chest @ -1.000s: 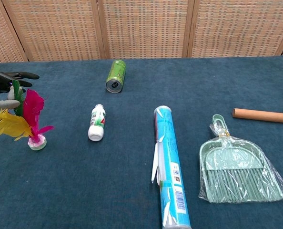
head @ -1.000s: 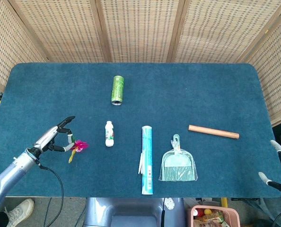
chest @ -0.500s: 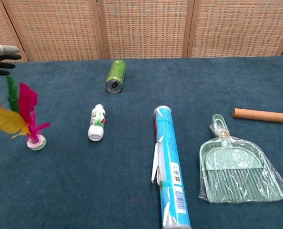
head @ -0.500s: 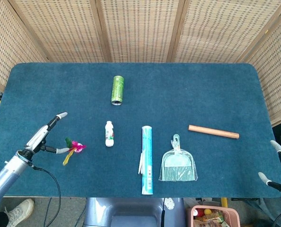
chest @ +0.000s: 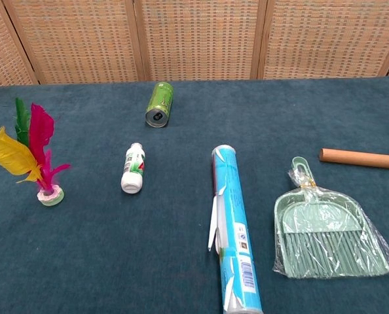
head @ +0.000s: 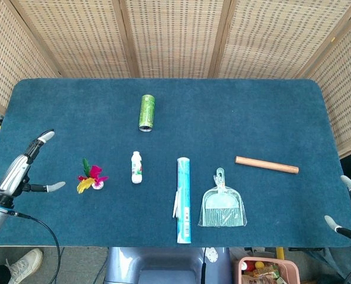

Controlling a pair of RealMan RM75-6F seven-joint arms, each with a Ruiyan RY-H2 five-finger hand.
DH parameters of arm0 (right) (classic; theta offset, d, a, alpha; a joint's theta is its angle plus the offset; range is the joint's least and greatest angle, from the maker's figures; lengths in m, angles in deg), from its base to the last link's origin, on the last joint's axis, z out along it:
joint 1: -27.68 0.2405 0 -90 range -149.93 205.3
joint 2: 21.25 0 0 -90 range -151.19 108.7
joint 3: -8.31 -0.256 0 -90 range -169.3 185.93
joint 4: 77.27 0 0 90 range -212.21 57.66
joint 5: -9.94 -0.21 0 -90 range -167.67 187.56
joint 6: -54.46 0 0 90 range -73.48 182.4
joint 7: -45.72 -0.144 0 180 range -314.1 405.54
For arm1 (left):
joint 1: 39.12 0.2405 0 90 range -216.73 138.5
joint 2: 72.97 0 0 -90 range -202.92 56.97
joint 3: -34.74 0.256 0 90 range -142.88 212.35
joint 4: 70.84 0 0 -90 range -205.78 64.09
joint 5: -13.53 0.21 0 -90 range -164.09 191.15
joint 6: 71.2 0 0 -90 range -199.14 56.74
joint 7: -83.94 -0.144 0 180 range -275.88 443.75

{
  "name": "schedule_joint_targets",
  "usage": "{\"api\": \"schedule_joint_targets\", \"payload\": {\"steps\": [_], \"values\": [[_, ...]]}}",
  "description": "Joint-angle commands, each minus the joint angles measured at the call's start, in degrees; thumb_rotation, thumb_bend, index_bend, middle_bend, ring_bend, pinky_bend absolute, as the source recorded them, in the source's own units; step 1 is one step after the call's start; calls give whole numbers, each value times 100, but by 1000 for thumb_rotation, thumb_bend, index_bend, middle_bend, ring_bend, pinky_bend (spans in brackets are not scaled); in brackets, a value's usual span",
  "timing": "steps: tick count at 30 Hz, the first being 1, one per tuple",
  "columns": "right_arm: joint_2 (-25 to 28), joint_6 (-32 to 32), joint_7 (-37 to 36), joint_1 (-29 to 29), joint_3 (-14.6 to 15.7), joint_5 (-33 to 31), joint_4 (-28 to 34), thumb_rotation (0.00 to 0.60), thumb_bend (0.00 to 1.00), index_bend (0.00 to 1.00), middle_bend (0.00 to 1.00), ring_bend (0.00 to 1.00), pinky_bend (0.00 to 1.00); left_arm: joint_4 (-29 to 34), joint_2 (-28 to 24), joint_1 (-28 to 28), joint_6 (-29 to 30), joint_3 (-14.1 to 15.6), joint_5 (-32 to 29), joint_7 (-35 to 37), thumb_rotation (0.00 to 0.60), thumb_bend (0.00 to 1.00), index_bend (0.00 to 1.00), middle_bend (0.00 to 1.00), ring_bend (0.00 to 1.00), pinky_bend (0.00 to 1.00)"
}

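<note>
Feathered shuttlecock [head: 91, 179], pink, yellow and green, stands upright on its base near the left end of the blue table [head: 240, 112], apart from the left hand [head: 23, 170], which has fingers spread and holds nothing. Right hand [head: 350, 204] at the table's right edge: open and empty. Alongside lie a small white bottle [head: 137, 167], green can [head: 146, 112], blue tube [head: 184, 199], green dustpan [head: 222, 207] and wooden stick [head: 266, 165].

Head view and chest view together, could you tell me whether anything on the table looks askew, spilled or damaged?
Nothing looks spilled, but the blue tube's wrapper is torn. The green can, small white bottle and blue tube lie on their sides; only the feather shuttlecock stands upright on its base. The bagged green dustpan and wooden rod lie flat. The left hand is open beside the shuttlecock, apart from it.
</note>
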Motion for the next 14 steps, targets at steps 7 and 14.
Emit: {"api": "schedule_joint_targets", "payload": {"steps": [7, 14], "values": [[-14, -95, -5, -22, 20, 125, -57, 600, 0, 0, 0, 0, 0, 1919, -109, 1203, 863, 123, -911, -5551, 600, 0, 0, 0, 0, 0], [-24, -114, 38, -28, 18, 129, -45, 600, 0, 0, 0, 0, 0, 2014, -138, 1200, 672, 63, -1013, -5745, 600, 0, 0, 0, 0, 0]]}}
